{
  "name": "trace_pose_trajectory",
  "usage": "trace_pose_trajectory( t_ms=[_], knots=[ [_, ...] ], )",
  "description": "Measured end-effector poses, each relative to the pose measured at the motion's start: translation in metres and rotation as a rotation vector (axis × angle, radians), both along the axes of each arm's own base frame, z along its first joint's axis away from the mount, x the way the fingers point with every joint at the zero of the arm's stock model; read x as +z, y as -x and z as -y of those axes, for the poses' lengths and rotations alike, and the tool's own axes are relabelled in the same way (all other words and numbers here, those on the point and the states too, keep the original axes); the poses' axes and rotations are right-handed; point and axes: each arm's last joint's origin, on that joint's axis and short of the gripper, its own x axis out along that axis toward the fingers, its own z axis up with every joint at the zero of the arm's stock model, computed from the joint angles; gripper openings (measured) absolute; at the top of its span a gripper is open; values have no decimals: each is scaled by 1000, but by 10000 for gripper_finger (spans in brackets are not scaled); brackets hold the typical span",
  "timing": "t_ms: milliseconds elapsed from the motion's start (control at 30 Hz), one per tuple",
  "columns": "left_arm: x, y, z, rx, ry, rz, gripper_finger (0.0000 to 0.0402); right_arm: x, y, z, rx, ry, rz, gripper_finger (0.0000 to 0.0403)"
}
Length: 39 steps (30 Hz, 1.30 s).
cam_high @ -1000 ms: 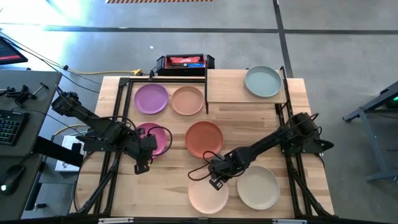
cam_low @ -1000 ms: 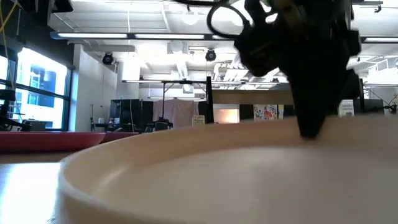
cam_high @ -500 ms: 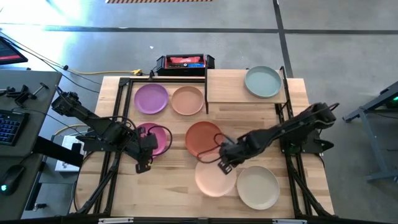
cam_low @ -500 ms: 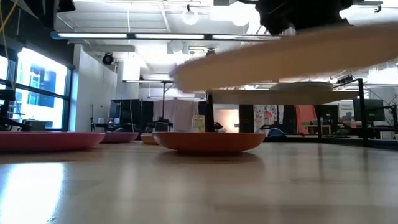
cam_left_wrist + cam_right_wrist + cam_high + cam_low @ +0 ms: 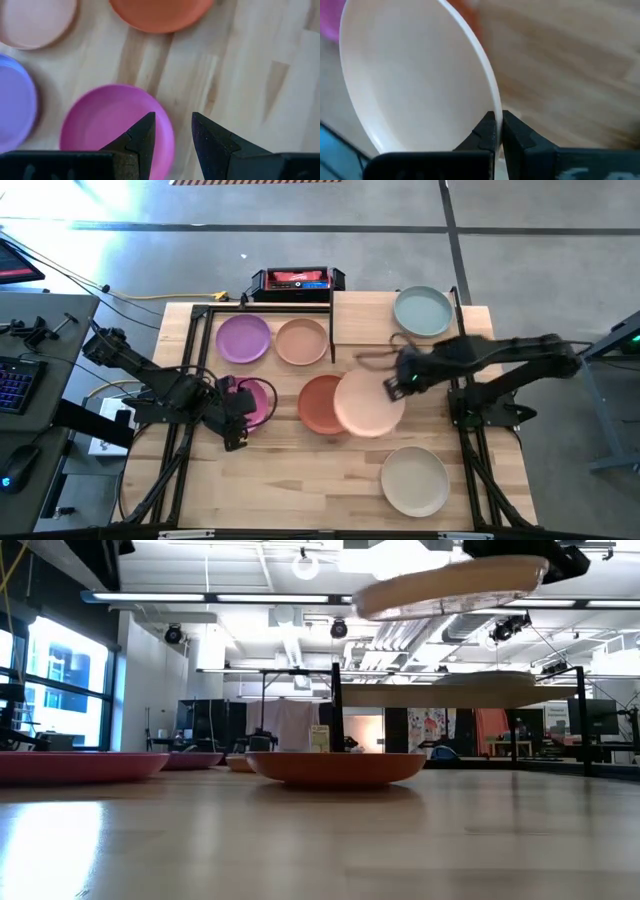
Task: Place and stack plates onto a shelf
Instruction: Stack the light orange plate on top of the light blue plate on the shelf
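Observation:
My right gripper is shut on a peach plate, carried high above the terracotta plate; the peach plate also shows at the top of the low view. My left gripper is open above the near rim of the pink plate, which lies flat on the table. A teal plate lies on the shelf. Purple, tan and beige plates lie on the table. My right gripper pinches the peach plate's rim between its two fingers, one finger on the inner side and one on the outer side. It comes at the rim from the table's right side. The plate is lifted clear and about level, slightly tilted.
A black and red box stands at the table's far edge, left of the shelf. Black frame rails run along both table sides. Bare wood lies at the near middle of the table.
My right gripper has lifted the peach plate off the near part of the table and carried it up and toward the far right, over the terracotta plate and toward the shelf. My left gripper has stayed by the pink plate.

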Motion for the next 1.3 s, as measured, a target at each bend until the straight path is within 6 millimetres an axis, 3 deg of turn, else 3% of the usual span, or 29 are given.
trace_pose_trajectory(
  t_ms=[367,700,1033,1300],
  knots=[
    [2,-16,-47,84,-200,-4,117,31,76,58,-332,75,116,0],
    [3,-23,-99,181,-311,-58,117,42,124,83,-563,206,158,0],
    [5,-30,-127,177,-266,-25,117,38,144,114,-634,189,110,0],
    [6,-30,-140,197,-252,-18,117,33,150,150,-600,117,193,0]
  ],
)
